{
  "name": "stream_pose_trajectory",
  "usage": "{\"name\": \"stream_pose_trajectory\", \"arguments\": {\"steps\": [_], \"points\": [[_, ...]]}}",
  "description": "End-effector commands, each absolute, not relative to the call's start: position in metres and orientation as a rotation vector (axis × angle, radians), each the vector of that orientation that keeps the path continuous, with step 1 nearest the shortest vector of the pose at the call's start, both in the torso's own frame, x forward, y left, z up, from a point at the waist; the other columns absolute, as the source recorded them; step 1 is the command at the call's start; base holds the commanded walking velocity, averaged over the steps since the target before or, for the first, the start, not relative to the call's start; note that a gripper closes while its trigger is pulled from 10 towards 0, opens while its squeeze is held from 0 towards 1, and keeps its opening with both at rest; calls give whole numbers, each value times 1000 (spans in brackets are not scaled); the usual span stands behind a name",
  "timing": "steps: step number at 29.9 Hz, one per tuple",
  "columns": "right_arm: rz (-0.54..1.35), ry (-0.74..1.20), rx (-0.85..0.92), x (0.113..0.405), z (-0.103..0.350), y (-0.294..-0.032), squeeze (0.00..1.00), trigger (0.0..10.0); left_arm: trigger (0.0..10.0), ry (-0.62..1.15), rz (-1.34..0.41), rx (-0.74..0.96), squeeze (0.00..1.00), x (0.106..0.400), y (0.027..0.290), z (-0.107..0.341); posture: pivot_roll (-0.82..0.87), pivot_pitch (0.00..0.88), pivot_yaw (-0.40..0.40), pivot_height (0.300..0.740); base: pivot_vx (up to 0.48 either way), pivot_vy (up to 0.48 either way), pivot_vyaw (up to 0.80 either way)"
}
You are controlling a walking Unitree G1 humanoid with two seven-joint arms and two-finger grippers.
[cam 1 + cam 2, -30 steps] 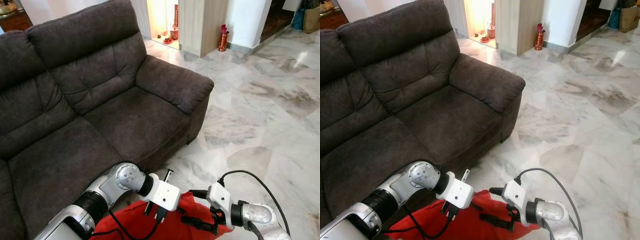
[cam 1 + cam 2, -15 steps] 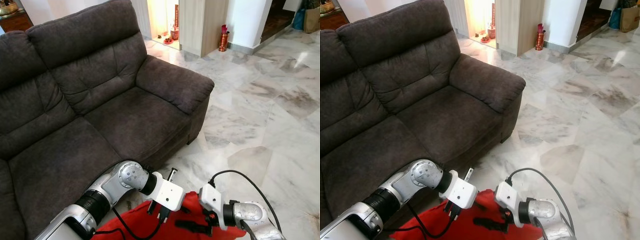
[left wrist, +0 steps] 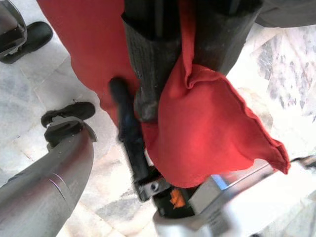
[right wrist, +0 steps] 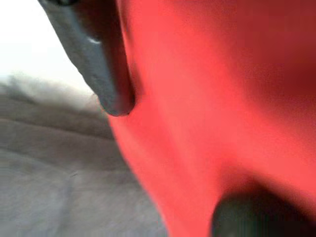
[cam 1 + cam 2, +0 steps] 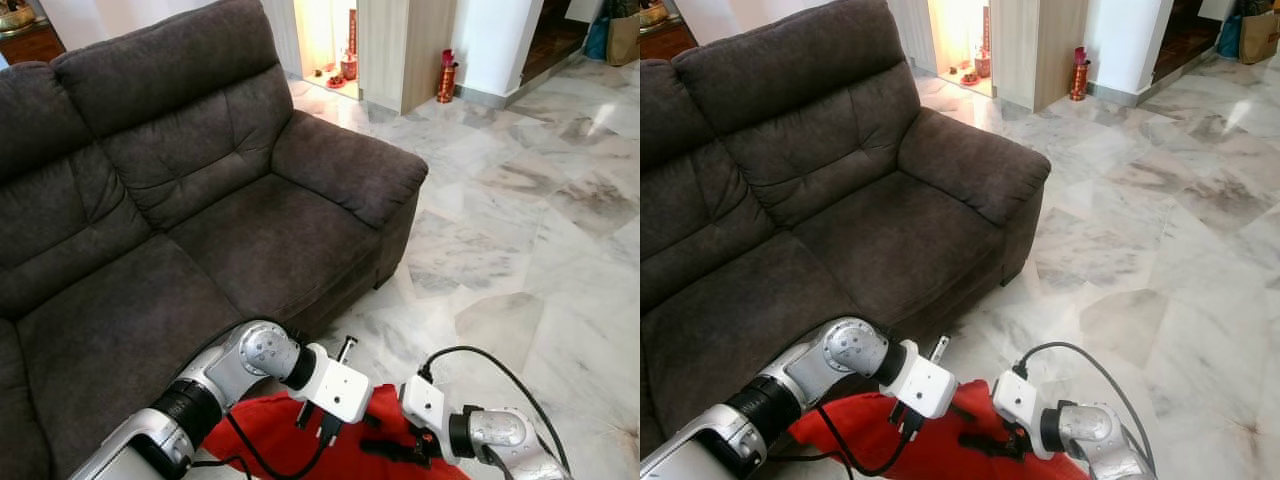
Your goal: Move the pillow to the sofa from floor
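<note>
A red pillow is held low in front of the dark grey sofa, above the marble floor. The left gripper pinches a fold of the pillow's red cloth tight between its two black fingers. The right gripper is at the pillow's other side, with one finger on each side of the red cloth, not yet gripping it
</note>
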State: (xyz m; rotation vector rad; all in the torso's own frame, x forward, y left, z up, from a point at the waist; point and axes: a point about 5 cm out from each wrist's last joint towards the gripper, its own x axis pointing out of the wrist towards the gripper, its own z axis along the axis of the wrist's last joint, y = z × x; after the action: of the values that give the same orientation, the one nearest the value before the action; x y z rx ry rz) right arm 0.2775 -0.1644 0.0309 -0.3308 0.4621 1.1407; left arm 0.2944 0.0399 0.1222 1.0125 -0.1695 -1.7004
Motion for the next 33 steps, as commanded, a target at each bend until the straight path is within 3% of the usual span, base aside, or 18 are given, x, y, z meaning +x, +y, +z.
{"name": "stream_pose_trajectory", "arguments": {"steps": [1,33], "points": [[1126,424,-316,282,35,-161,0,0,10000,-266,-1681,1012,0,296,36,140,16,98,126,740,0,0,0],[1097,377,-248,289,45,-168,0,0,10000,-253,-1660,1014,0,292,33,137,10,98,94,740,0,0,0]]}}
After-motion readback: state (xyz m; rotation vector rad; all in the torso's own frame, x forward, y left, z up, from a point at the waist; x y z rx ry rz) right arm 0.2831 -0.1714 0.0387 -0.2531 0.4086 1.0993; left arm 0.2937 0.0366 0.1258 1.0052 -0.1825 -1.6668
